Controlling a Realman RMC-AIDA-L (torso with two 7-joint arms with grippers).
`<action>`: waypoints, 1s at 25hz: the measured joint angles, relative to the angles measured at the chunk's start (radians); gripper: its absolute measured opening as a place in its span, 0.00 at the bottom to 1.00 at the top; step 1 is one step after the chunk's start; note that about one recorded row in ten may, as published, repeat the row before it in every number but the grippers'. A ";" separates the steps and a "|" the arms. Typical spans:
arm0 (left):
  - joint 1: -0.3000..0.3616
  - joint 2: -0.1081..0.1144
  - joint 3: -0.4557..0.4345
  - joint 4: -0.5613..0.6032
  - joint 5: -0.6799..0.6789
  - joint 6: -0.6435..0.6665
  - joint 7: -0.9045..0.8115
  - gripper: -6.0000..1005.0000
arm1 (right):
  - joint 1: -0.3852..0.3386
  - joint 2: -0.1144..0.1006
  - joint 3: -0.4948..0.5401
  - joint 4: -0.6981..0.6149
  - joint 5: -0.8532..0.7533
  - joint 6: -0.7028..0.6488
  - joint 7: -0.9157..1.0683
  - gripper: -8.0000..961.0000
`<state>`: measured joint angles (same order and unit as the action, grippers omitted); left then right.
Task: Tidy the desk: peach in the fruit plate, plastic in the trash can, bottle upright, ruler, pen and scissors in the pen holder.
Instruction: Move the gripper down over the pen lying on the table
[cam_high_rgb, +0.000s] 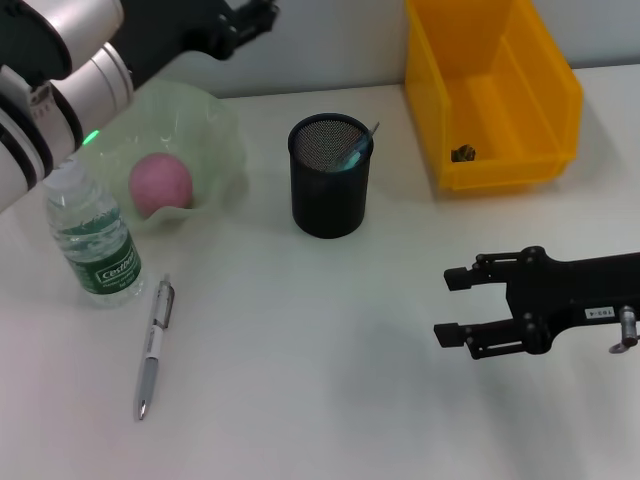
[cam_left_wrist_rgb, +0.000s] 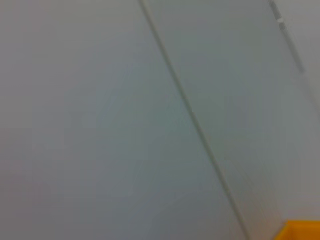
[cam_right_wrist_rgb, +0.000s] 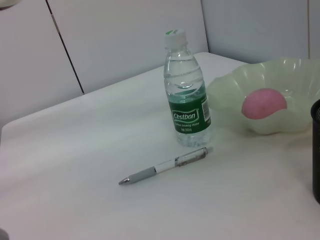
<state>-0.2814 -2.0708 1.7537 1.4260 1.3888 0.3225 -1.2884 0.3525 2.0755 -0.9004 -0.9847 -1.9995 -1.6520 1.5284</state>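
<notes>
On the table (cam_high_rgb: 330, 330), the pen (cam_high_rgb: 153, 347) remains outstanding; the right pincer (cam_high_rgb: 450, 305), open and empty, must cross to grasp it. Left pincer open.

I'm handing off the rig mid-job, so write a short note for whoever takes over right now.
Right gripper: open, empty, low over the desk on the right.
Left gripper: raised at the back left, fingers open.
Done: peach in the fruit plate; bottle upright; a small dark scrap lies in the trash can; a blue-tipped item stands in the pen holder.
Left: pen lies on the desk beside the bottle. Ruler not visible.
</notes>
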 joint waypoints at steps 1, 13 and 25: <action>0.022 0.000 0.019 0.034 0.003 -0.057 0.000 0.83 | 0.000 0.000 0.000 0.000 0.000 0.000 0.000 0.79; 0.059 0.002 0.032 0.090 0.010 -0.077 -0.006 0.83 | -0.001 0.000 0.000 0.000 -0.001 0.000 0.001 0.79; 0.070 0.004 -0.092 0.325 0.793 0.331 -0.930 0.83 | -0.002 -0.006 0.000 -0.001 -0.001 0.000 0.014 0.79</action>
<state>-0.2116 -2.0671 1.6621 1.7509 2.1814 0.6536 -2.2184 0.3504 2.0695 -0.9005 -0.9860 -2.0004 -1.6520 1.5424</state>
